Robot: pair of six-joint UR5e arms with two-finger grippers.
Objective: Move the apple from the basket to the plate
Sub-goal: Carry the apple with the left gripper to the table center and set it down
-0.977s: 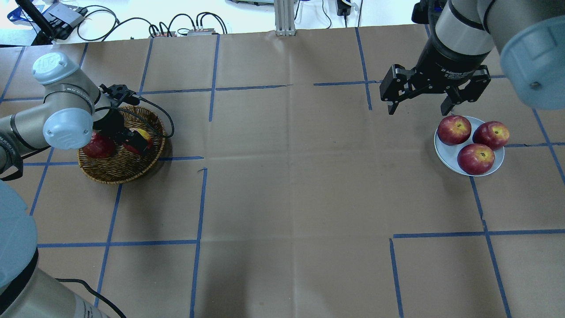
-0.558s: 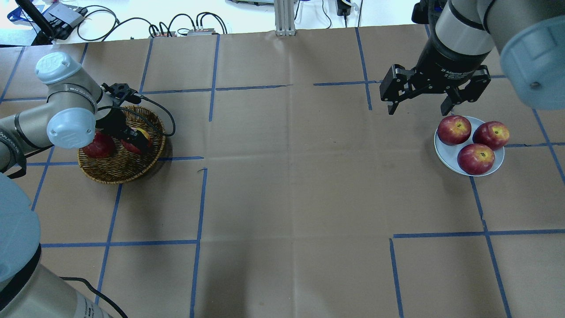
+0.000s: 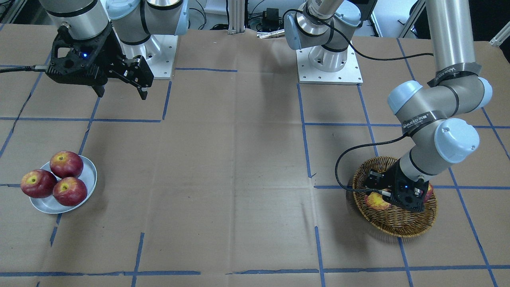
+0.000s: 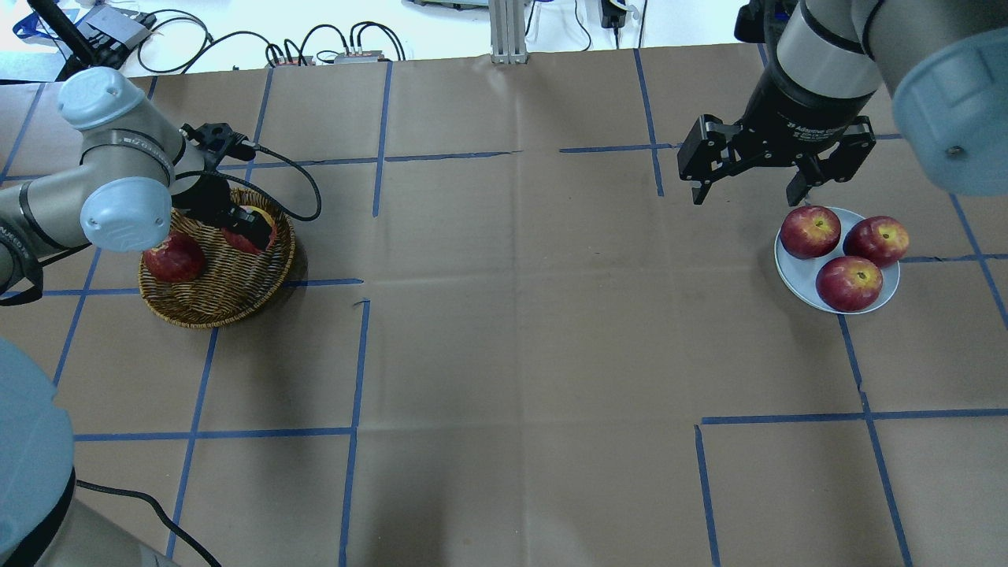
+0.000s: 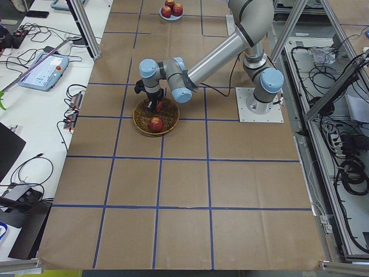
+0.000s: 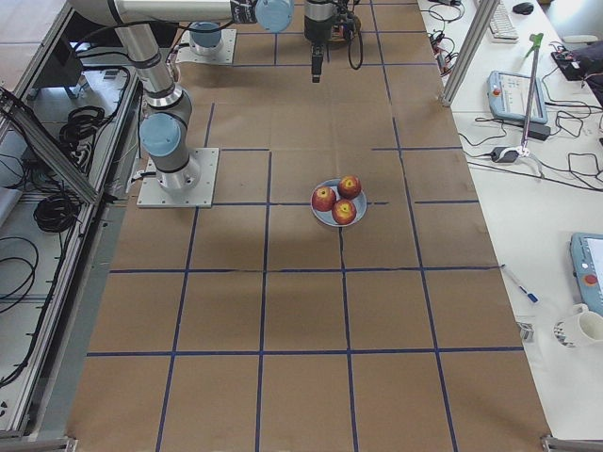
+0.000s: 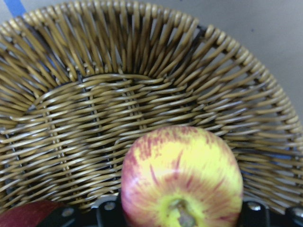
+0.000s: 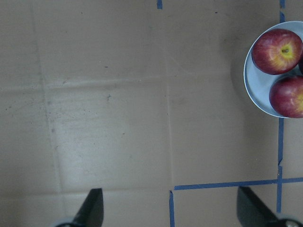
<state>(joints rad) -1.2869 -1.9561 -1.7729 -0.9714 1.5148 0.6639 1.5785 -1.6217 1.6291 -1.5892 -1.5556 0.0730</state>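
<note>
Your left hand point(image 4: 250, 230) was clamped on the apple point(image 7: 182, 176), jaws against its flanks, so I judged the grasp made and the lift-out just starting. Beneath that hand spread the desk point(image 4: 512, 315); directly under it sat the basket point(image 4: 224, 316), the apple within its rim. Far off from it, near your right hand point(image 4: 746, 193), which hung spread wide and empty, lay the plate point(image 4: 794, 276), crowded with three red apples point(image 4: 849, 283). Next you needed a straight rise clear of the rim, then a long carry across.
</note>
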